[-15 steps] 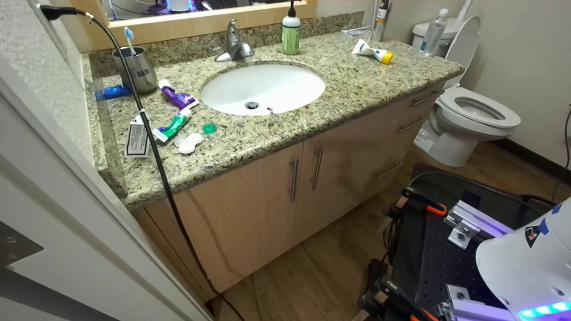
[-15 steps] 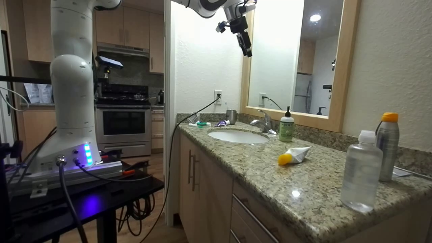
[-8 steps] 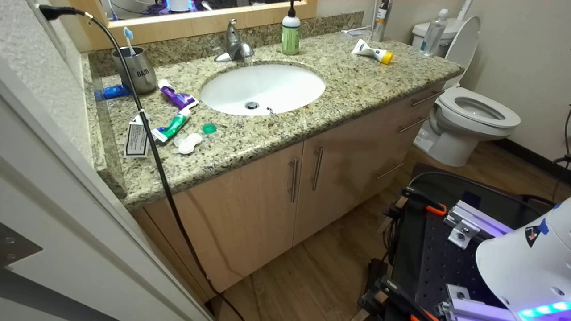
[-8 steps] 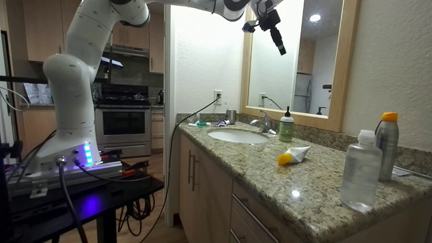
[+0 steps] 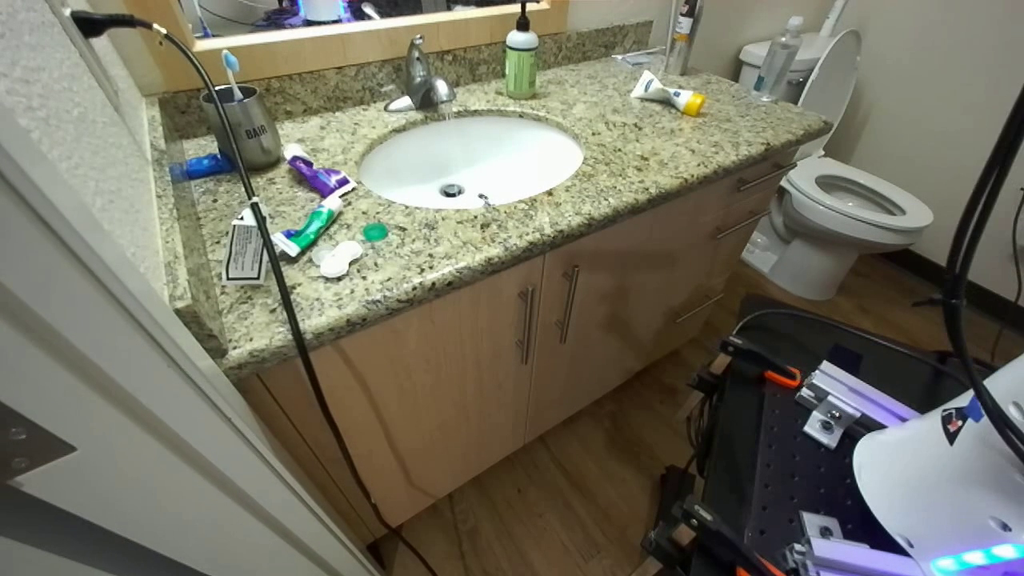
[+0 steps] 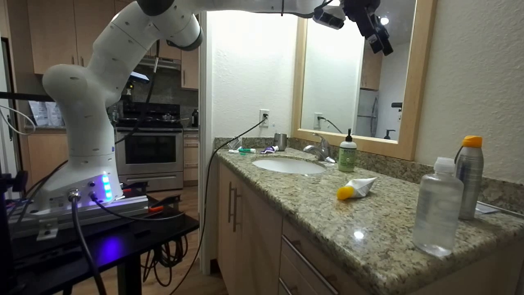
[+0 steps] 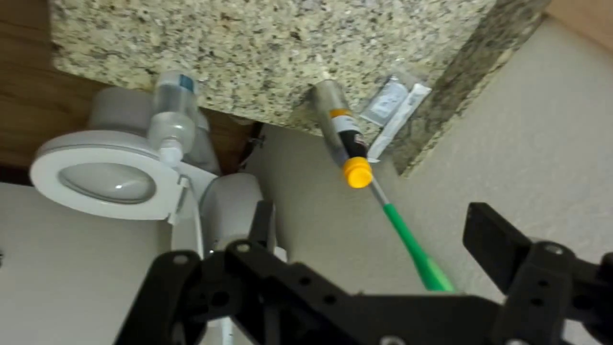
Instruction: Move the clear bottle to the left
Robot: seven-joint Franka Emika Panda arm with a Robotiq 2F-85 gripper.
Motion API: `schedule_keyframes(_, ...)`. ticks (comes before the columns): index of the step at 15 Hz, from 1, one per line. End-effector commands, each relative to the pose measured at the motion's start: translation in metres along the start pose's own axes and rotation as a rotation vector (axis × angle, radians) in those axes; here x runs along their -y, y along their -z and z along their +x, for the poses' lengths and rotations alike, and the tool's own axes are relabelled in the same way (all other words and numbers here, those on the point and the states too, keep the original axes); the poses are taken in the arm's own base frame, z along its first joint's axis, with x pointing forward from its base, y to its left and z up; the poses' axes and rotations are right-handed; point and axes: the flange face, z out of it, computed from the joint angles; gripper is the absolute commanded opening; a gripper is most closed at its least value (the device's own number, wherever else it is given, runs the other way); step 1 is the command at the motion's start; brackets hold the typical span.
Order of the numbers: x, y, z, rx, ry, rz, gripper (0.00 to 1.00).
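The clear bottle [image 5: 778,62] stands upright near the counter's end by the toilet. It is see-through with a pale cap and also shows at the right in an exterior view [image 6: 438,209] and at the upper left of the wrist view [image 7: 173,112]. My gripper [image 6: 380,47] hangs high above the counter, in front of the mirror, well apart from the bottle. In the wrist view its fingers [image 7: 372,213] are wide apart with nothing between them. The gripper is out of view in an exterior view that shows the sink.
A spray can with an orange cap [image 6: 470,180] stands close beside the bottle. A white tube [image 6: 358,188], green soap bottle [image 6: 347,155], faucet [image 6: 321,149] and sink [image 5: 480,160] lie along the counter. A green-handled stick [image 7: 416,249] leans by the wall. The counter edge [image 6: 380,282] is near the bottle.
The arm has stretched out and my gripper has moved right along the mirror, toward the bottle's end of the counter. An arm cable has come into view. The bottle has not moved.
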Motion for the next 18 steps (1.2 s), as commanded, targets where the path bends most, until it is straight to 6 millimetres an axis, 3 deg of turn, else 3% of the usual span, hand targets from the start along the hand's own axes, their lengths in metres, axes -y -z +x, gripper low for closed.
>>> schedule_keyframes(1, -0.011, -0.025, 0.011, 0.02, -0.114, -0.164, 1.0)
schedule_keyframes(2, -0.013, -0.032, 0.01, 0.026, -0.18, -0.179, 1.0)
schedule_keyframes(3, -0.017, -0.018, 0.009, 0.038, -0.113, -0.123, 1.0)
schedule_keyframes(7, -0.011, -0.036, 0.007, 0.032, -0.171, -0.161, 1.0)
schedule_keyframes(8, -0.001, -0.038, 0.005, -0.026, -0.163, -0.138, 1.0)
schedule_keyframes(11, 0.003, -0.05, 0.007, -0.108, -0.323, -0.18, 1.0)
schedule_keyframes(14, -0.019, -0.072, 0.018, -0.168, -0.472, -0.275, 1.0)
schedule_keyframes(18, -0.062, -0.11, 0.033, -0.256, -0.645, -0.418, 1.0)
